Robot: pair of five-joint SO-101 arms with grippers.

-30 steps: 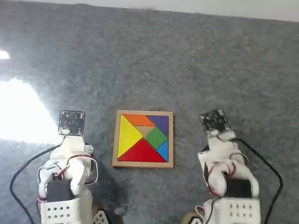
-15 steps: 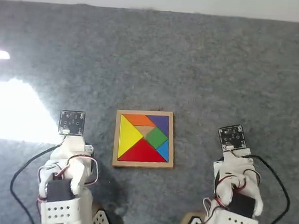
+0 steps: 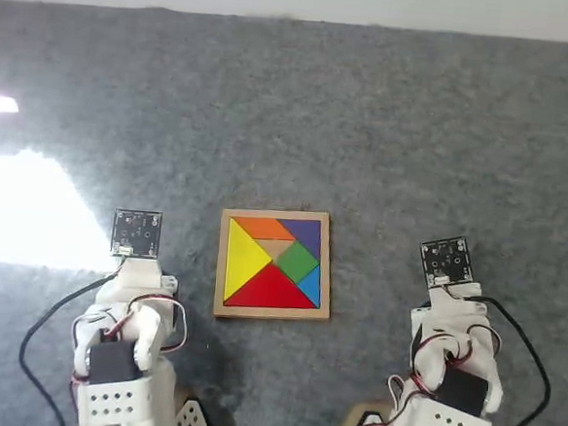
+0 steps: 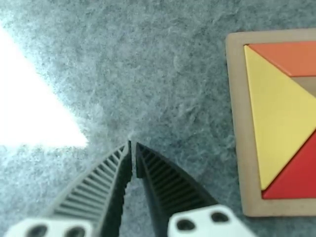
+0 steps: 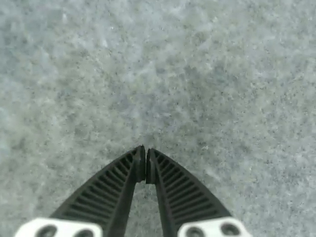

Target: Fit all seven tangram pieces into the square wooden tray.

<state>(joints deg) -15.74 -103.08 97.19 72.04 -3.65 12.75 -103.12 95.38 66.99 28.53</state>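
The square wooden tray (image 3: 271, 313) lies at the table's middle front, between the two arms. Coloured tangram pieces fill all but a small triangular gap in it: a yellow triangle (image 3: 243, 257), a red triangle (image 3: 270, 290), an orange piece (image 3: 262, 227), a purple piece (image 3: 304, 233), a green square (image 3: 298, 261) and a blue triangle (image 3: 311, 286). My left gripper (image 4: 132, 146) is shut over bare felt, left of the tray (image 4: 237, 113). My right gripper (image 5: 145, 150) is shut too, with nothing in it, over felt to the right of the tray. Both arms sit folded back at the near edge.
Grey felt (image 3: 291, 116) covers the whole table. A bright patch of glare (image 3: 31, 210) lies on the left side. Cables (image 3: 47, 318) loop beside each arm's base.
The right arm has drawn back from beside the tray, toward the near edge and to the right. The left arm and the tray have not moved.
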